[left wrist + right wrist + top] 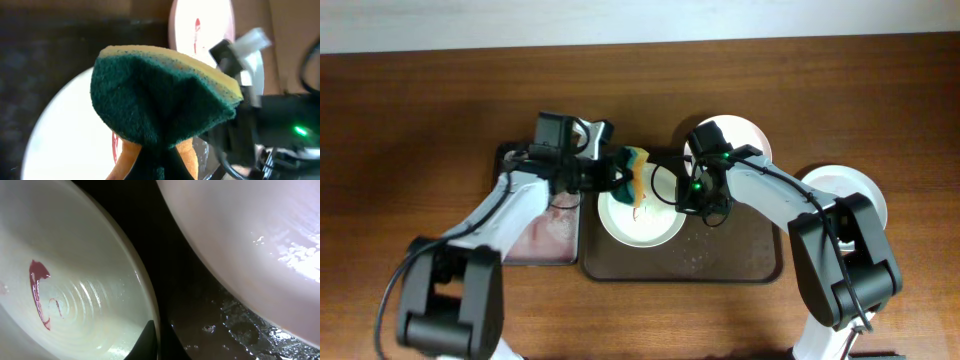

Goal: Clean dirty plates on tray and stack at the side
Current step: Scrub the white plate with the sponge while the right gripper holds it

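The left claw [619, 178] was clamped on a green-yellow sponge [160, 95] above the sauce-marked plate [640, 222] in the tray [740, 255]. The right claw [682, 192] pinched that plate's rim. A white plate [850, 185] lay on the surface [420, 120] beside the tray.

A robotics lab bench staged as a dishwashing station: left arm [505, 210] and right arm [790, 195] stand at a wood-grain surface [420, 100] bearing a tray [740, 278], basin [540, 263] and sponge [637, 175].
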Robot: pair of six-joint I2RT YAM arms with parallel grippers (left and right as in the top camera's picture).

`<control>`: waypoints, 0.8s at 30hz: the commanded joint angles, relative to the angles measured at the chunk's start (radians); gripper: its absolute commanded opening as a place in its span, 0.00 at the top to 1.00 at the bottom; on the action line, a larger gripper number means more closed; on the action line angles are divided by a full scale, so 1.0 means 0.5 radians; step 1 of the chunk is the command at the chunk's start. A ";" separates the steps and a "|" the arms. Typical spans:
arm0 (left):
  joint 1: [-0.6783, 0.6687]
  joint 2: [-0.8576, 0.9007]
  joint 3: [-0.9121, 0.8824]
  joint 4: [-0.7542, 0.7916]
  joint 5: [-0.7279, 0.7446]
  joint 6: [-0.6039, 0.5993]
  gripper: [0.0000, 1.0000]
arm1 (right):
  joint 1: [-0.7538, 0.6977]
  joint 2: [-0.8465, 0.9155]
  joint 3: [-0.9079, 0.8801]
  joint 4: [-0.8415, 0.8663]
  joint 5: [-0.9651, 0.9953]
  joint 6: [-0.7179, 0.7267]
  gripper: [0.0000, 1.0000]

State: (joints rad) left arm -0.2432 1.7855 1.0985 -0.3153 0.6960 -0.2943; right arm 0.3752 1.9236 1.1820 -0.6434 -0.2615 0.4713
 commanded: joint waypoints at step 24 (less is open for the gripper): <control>-0.241 0.324 0.130 -0.534 -1.215 -0.224 1.00 | 0.025 0.040 -0.037 -0.045 0.060 -0.023 0.96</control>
State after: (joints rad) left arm -0.3908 1.9415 1.1778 -0.5198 0.3622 -0.4240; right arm 0.3840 1.9236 1.1820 -0.6468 -0.2749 0.4706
